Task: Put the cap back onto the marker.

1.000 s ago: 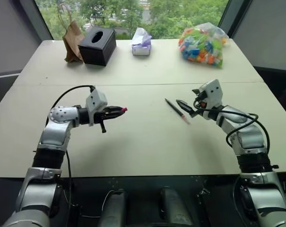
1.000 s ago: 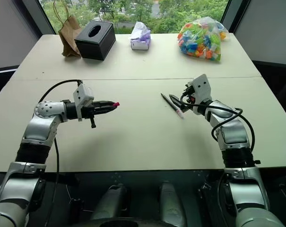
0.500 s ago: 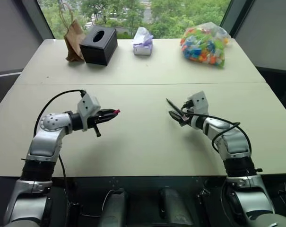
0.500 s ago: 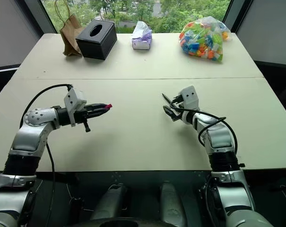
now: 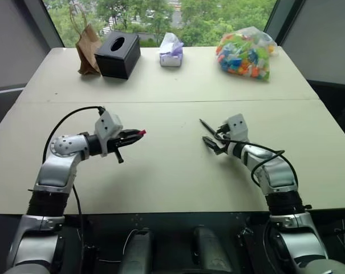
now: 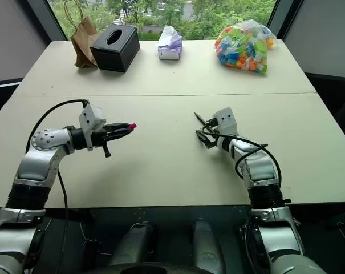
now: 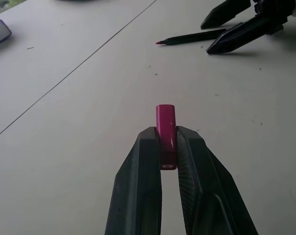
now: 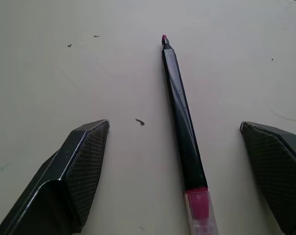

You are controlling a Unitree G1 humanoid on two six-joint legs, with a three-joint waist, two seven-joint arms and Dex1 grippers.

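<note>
We are pinching the small red-pink plastic cap (image 7: pixel 166 129) between the left gripper (image 7: pixel 167 147) jaws, while the slim black marker (image 8: pixel 183 122) is lying on the table between the right gripper's (image 8: pixel 179 142) wide-spread jaws.

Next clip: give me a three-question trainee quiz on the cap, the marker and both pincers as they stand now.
1. True or false: the left pincer grips the small red-pink plastic cap.
2. Where does the thin dark marker lie?
3. Right pincer: A shut on marker, B open around marker, C holding cap.

Key: 1 true. 2 flat on the pale table, between the right pincer's open fingers, untouched. 3 B.
</note>
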